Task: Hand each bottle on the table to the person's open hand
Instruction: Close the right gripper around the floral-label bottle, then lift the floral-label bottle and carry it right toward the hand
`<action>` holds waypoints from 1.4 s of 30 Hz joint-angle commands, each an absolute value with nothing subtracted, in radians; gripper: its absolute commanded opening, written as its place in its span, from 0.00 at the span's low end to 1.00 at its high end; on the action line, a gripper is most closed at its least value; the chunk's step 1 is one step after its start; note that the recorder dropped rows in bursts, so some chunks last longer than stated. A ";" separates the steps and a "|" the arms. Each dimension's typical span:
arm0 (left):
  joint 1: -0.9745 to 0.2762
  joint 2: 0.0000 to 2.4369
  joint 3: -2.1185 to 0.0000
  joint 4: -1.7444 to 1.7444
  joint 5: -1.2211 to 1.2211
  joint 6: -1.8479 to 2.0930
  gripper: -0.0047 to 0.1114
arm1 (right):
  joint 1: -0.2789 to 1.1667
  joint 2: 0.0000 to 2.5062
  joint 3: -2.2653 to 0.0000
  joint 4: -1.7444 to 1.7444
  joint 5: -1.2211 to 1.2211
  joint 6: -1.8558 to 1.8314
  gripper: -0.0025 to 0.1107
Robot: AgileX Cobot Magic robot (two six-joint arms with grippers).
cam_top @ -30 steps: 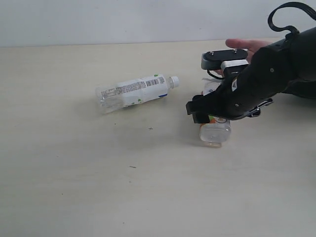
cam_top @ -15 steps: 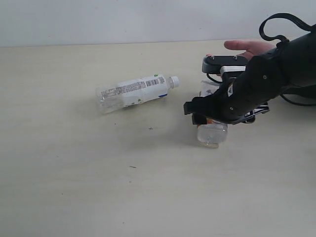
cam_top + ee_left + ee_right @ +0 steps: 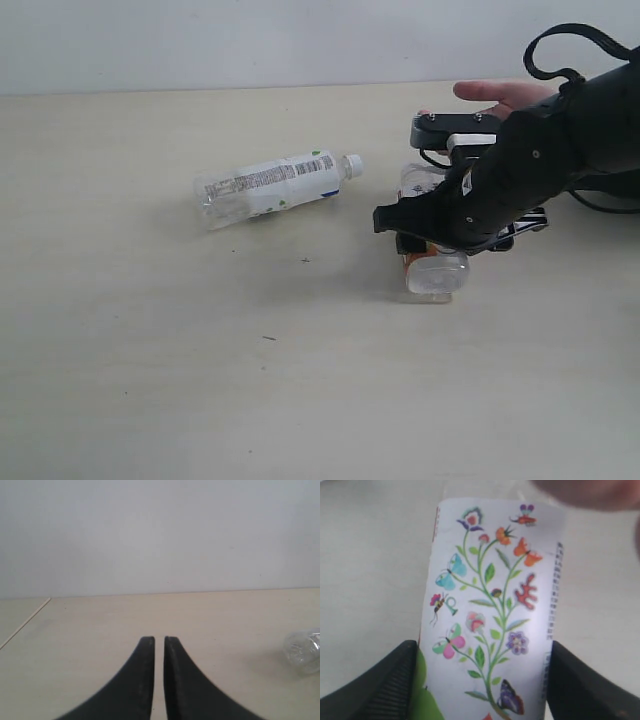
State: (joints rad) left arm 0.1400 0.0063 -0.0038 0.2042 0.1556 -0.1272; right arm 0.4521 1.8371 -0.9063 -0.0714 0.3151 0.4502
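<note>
A short clear bottle (image 3: 435, 272) with a flower-and-butterfly label (image 3: 492, 605) lies on the table (image 3: 150, 350) at the right. My right gripper (image 3: 425, 240) comes down over it, one black finger (image 3: 385, 680) pressed against each side of the label, so it is shut on the bottle. A longer clear bottle with a white printed label (image 3: 270, 186) lies on its side to the left; a clear bottle's base (image 3: 302, 652) shows in the left wrist view. The person's open hand (image 3: 500, 93) is held palm up just behind my right arm. My left gripper (image 3: 159, 640) is shut and holds nothing.
A pale wall (image 3: 250, 40) rises behind the table's far edge. A black cable loop (image 3: 570, 45) arches over my right arm. The table's side edge (image 3: 25, 622) shows in the left wrist view. A few dark specks (image 3: 268, 338) dot the tabletop.
My right arm has dropped lower over the short bottle and its fingers have narrowed onto the bottle's sides. The bottle shifted slightly. The white-label bottle has not moved.
</note>
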 commanded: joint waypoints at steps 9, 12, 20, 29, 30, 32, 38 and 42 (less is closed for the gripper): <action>0.143 0.000 0.000 0.201 0.147 -0.127 0.12 | 0.453 1.754 -0.874 -0.078 0.404 0.358 0.02; 0.143 0.000 0.000 0.201 0.147 -0.127 0.12 | 0.453 1.702 -0.846 -0.078 0.417 0.327 0.02; 0.143 0.000 0.000 0.201 0.147 -0.127 0.12 | 0.453 1.542 -0.700 -0.078 0.417 0.254 0.02; 0.143 0.000 0.000 0.201 0.147 -0.127 0.12 | 0.453 1.353 -0.624 0.151 0.463 0.020 0.02; 0.143 0.000 0.000 0.201 0.147 -0.127 0.12 | 0.453 1.335 -0.624 0.189 0.469 -0.011 0.02; 0.143 0.000 0.000 0.201 0.147 -0.127 0.12 | 0.453 1.290 -0.624 0.233 0.481 -0.054 0.02; 0.143 0.000 0.000 0.201 0.147 -0.127 0.12 | 0.453 1.181 -0.654 0.225 0.540 -0.058 0.02; 0.143 0.000 0.000 0.201 0.147 -0.127 0.12 | 0.453 1.153 -0.728 0.172 0.598 -0.049 0.02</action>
State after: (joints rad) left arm 0.1400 0.0063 -0.0038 0.2042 0.1573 -0.1272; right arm 0.4521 1.1708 -0.6798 0.2093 0.5687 -0.0450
